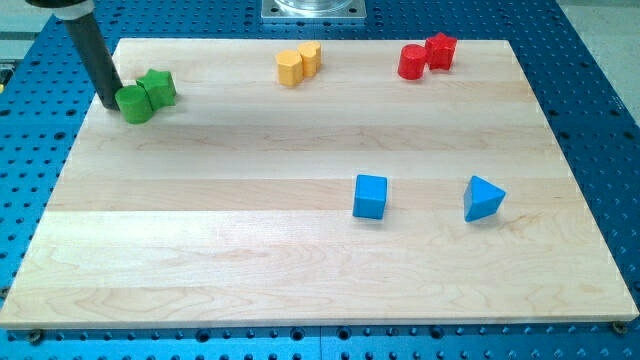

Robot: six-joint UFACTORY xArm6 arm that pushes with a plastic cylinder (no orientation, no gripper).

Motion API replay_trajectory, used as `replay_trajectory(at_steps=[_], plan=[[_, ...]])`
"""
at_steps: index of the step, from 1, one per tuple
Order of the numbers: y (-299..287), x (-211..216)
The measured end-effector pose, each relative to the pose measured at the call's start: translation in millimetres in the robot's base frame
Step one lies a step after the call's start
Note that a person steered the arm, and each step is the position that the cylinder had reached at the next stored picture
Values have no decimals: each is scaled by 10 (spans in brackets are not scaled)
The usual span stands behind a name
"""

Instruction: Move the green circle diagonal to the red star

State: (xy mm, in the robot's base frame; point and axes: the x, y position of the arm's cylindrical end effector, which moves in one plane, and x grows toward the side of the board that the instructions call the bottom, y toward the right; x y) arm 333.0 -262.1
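My tip (108, 104), the lower end of a straight dark rod with no jaws to open, close or hold anything, rests on the tabletop touching the nine o'clock side of the green circle block (134, 104). That green cylinder sits near the tabletop's ten o'clock corner, pressed against a green star block (157, 88) at its two o'clock.

The tabletop (250, 260) is a pale wooden board lying on a blue perforated metal base (600, 120); a grey metal mount (314, 10) shows at twelve o'clock.

Along the twelve o'clock edge stand two touching yellow blocks (298, 63), shapes unclear. At about one o'clock the red star block (441, 50) touches a red cylinder block (411, 62), well apart from the green pair. Toward four o'clock sit a blue cube (369, 196) and a blue triangular block (483, 198), apart from each other.
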Motion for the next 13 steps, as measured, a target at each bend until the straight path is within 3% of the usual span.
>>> replay_trajectory(at_steps=[1,2,3,4,6,9,11,13], plan=[[174,342],[224,363],[-265,292],[-318,186],[-344,-300],[-302,-269],[-89,-531],[812,576]])
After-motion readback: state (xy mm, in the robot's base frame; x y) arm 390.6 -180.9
